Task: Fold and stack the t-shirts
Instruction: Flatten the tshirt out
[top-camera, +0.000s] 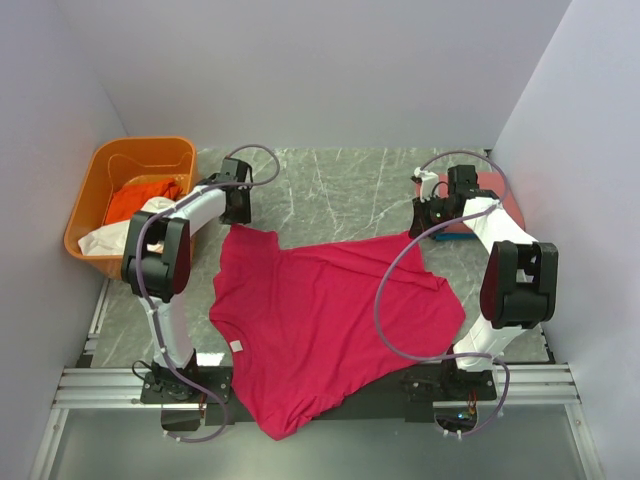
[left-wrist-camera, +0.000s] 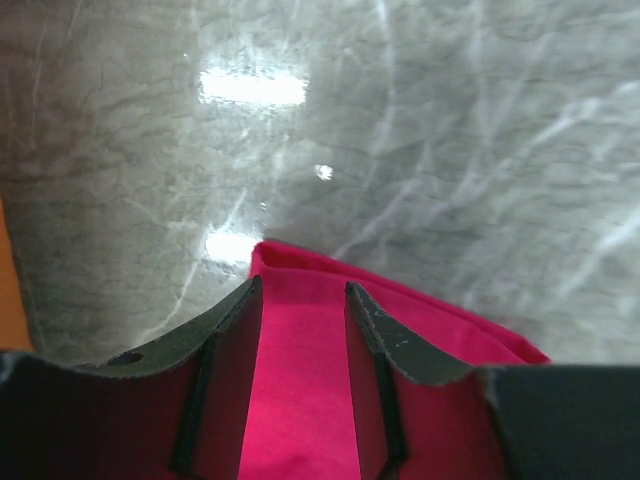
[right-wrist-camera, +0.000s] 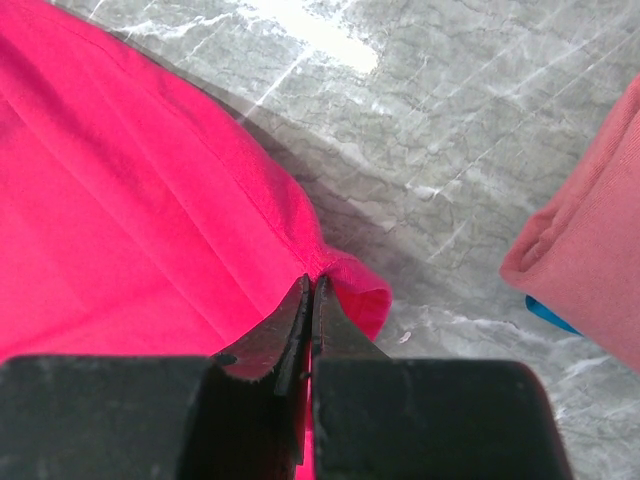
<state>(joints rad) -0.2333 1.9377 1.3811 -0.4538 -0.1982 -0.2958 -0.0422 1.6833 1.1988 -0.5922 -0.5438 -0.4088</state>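
A large crimson-pink t-shirt lies spread on the marble table, with its lower part hanging over the near edge. My left gripper is open over the shirt's far left corner. In the left wrist view the cloth lies between the spread fingers, and the gripper grips nothing. My right gripper is shut on the shirt's far right corner. In the right wrist view the gripper pinches a fold of the hem.
A folded salmon-pink shirt lies at the back right, just beyond my right gripper, with a blue one under it. The orange tub at the back left holds an orange shirt and a white one.
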